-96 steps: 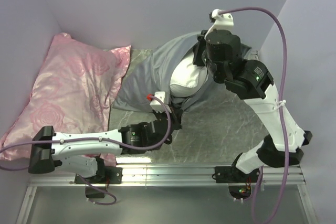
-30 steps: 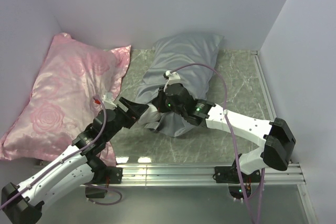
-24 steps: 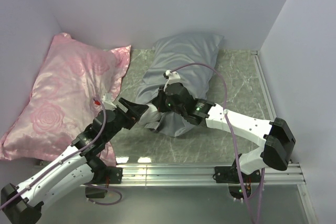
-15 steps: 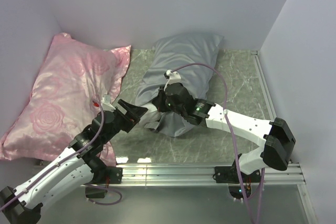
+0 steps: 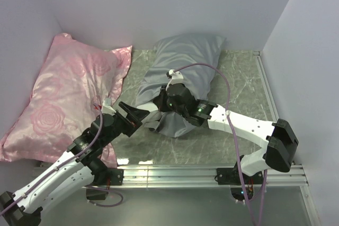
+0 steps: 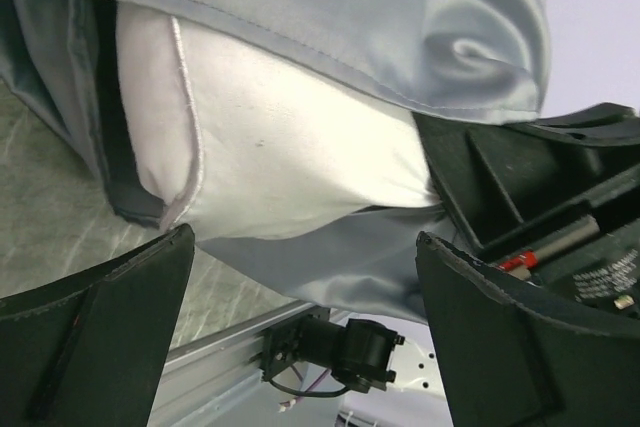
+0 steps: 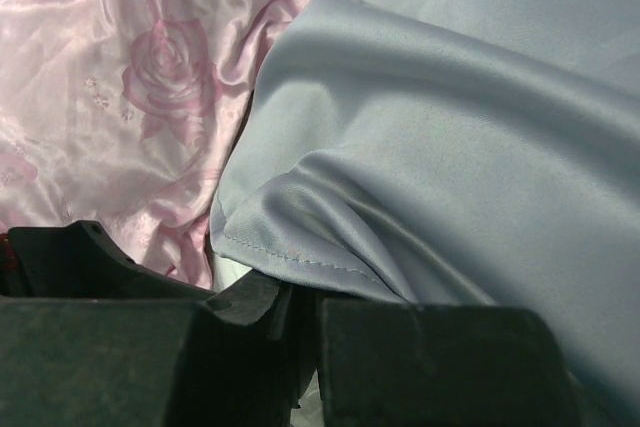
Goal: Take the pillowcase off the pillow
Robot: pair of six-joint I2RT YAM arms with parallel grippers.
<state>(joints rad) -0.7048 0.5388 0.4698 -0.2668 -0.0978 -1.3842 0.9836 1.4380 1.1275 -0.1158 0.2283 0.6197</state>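
Two pillows counted: one pink rose pillow (image 5: 69,93) at left of top view, one white pillow (image 6: 290,147) inside one grey-blue pillowcase (image 5: 188,59) at upper centre, on marbled tabletop (image 5: 241,96). Only a white corner exposed at the case's opening, lower-left end; rest covered. Two grippers. Left gripper (image 5: 136,115) spread wide, gripping nothing, aimed at exposed corner, just short of it. Right gripper (image 5: 160,102) pinched nearly closed on the pillowcase's upper hem, per right wrist view. Versus 3.2 s ago: right arm no longer raised at back, now low across lower right; pillowcase no longer bunched up, now lying flat lengthwise; left arm changed from horizontal to diagonal. Versus 0.5 s ago: left wrist slightly lower in frame; right arm and pink rose pillow unmoved.
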